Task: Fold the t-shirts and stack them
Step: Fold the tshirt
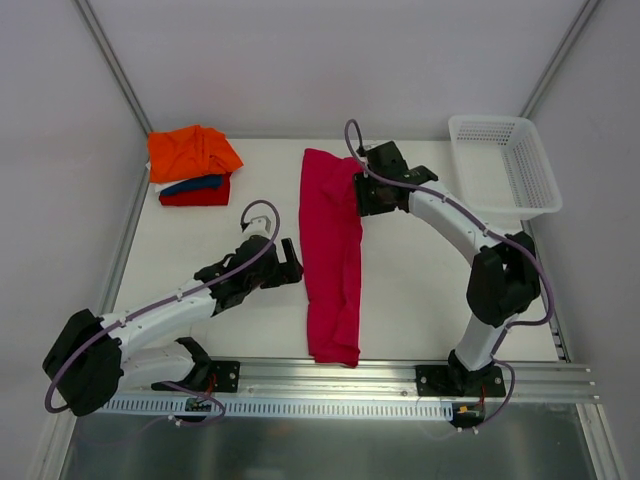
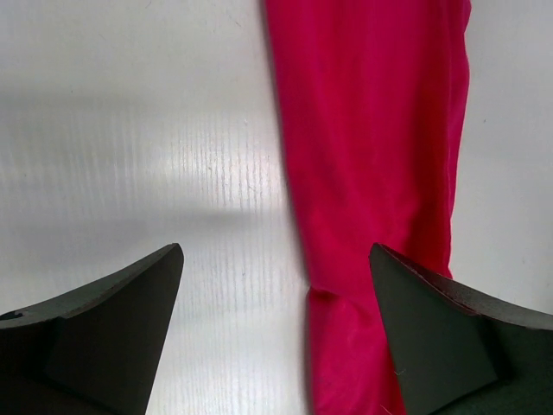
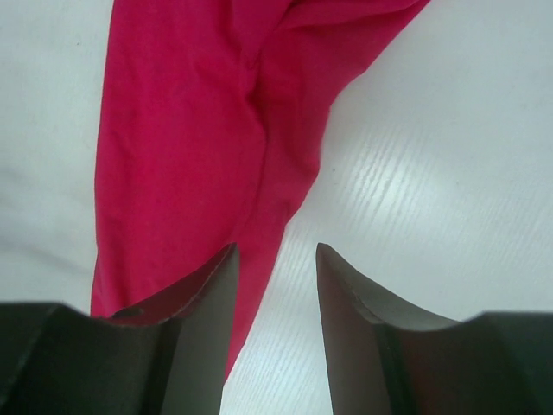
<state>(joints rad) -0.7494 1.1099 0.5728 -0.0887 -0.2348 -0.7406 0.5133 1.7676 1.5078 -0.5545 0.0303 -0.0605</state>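
shirt: the big plain magenta-pink cloth t-shirt (image 1: pixel 332 260) was lying mid-table on the white tabletop (image 1: pixel 420 270), already folded into one long narrow strip.
long axis: it ran near-to-far, from just short of the arms' base rail up toward the back wall. I figure the next fold has to go end over end along that line.
left gripper: the left gripper (image 1: pixel 288 262) sat just beside the strip's left edge, about halfway along. The wrist view showed its jaws (image 2: pixel 275 251) spread wide with nothing in them, the cloth edge running up between them and one finger over the pink.
right gripper: the right gripper (image 1: pixel 362 190) was at the far end, on the strip's right edge. Its jaws (image 3: pixel 275 251) were parted but much narrower. The cloth edge sat under one finger and nothing looked pinched.
who's nearer: right arm for the far end. The near hem had neither arm on it, and the left arm was the closer one.
stack: the folded orange shirt (image 1: pixel 192 152) was on top of a dark blue one (image 1: pixel 195 184) and a red one (image 1: pixel 195 197), at the far left and well apart from the strip.
basket: the white plastic mesh basket (image 1: pixel 488 119) sat far right.
hard to tell: sleeves and collar were tucked out of sight. The right gripper covered the far right corner. Couldn't tell from the overhead view whether either gripper touched cloth.
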